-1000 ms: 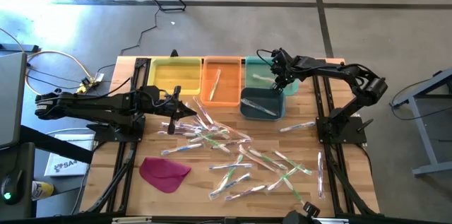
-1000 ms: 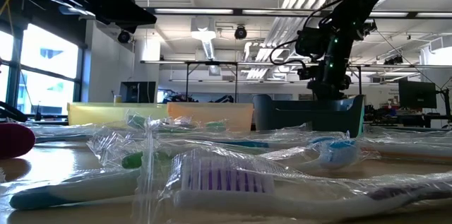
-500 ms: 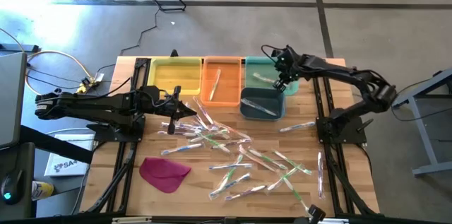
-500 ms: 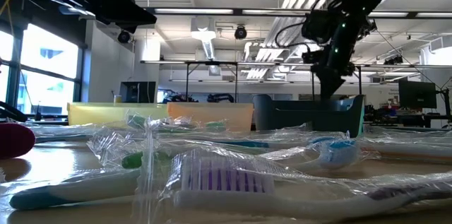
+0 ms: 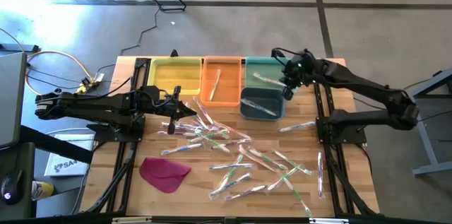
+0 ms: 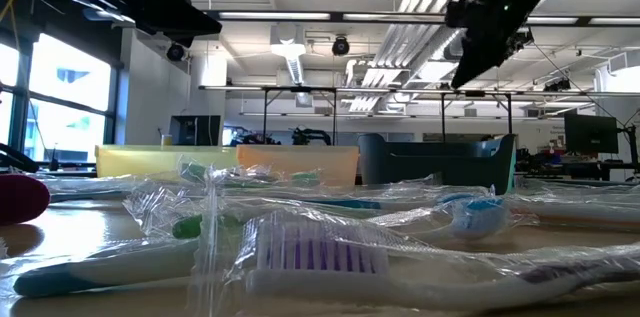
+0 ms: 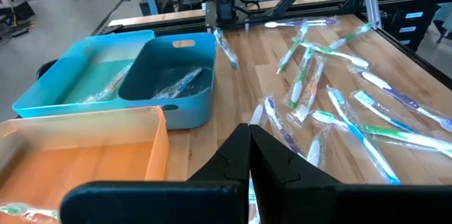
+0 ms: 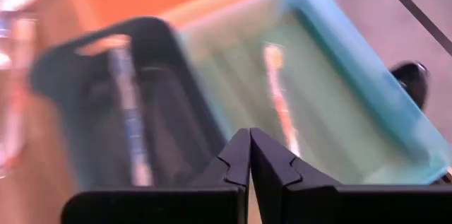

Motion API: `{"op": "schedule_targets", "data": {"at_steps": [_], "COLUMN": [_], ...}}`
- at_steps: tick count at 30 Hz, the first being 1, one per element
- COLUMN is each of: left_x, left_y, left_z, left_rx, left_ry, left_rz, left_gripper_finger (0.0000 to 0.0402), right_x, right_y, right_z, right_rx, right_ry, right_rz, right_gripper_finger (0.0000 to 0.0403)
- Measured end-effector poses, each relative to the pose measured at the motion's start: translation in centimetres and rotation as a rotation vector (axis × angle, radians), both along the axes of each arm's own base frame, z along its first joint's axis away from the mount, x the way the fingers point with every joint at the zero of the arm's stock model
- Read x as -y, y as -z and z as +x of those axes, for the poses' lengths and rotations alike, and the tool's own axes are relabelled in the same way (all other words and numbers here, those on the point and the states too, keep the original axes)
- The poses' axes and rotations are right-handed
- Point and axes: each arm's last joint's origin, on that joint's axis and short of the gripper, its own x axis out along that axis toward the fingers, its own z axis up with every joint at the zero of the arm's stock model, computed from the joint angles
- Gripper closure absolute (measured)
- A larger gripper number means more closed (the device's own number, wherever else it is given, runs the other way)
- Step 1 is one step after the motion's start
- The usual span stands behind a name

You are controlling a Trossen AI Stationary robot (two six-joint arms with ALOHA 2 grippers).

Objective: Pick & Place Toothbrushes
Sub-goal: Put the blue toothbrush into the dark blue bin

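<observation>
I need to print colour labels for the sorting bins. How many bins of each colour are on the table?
Yellow bin: 1
Orange bin: 1
Light teal bin: 1
Dark blue bin: 1
Total: 4

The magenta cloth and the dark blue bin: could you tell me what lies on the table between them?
In the high view, wrapped toothbrushes lie scattered across the wood between the magenta cloth and the dark blue bin; nothing else shows there.

Wrapped pastel toothbrushes [image 5: 240,155] lay scattered flat across the wooden table [image 5: 353,181], with single ones in the orange, teal and dark-blue bins.
</observation>
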Motion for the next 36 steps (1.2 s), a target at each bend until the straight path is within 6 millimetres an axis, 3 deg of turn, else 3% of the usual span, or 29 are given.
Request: {"op": "schedule_targets", "data": {"at_steps": [7, 19, 27, 36], "left_x": [0.0, 0.0, 0.0, 0.0], "left_y": [0.0, 0.0, 0.0, 0.0], "left_z": [0.0, 0.0, 0.0, 0.0], "left_rx": [0.0, 0.0, 0.001, 0.001], "left_ry": [0.0, -0.001, -0.007, -0.007], "left_rz": [-0.001, -0.005, -0.029, -0.028], "left_gripper_finger": [0.0402, 0.0402, 0.0402, 0.0402], "right_x": [-3.7, -8.6, -11.3, -13.0], "right_y": [-1.2, -0.2, 0.2, 0.4], "right_z": [-0.7, -1.2, -1.6, -2.2], "right_rx": [0.052, -0.118, -0.201, -0.258], "right_ry": [-0.084, -0.124, -0.189, -0.154], "right_rz": [0.073, 0.247, 0.3, 0.342], "right_gripper_finger": [0.04, 0.04, 0.04, 0.0399]}}
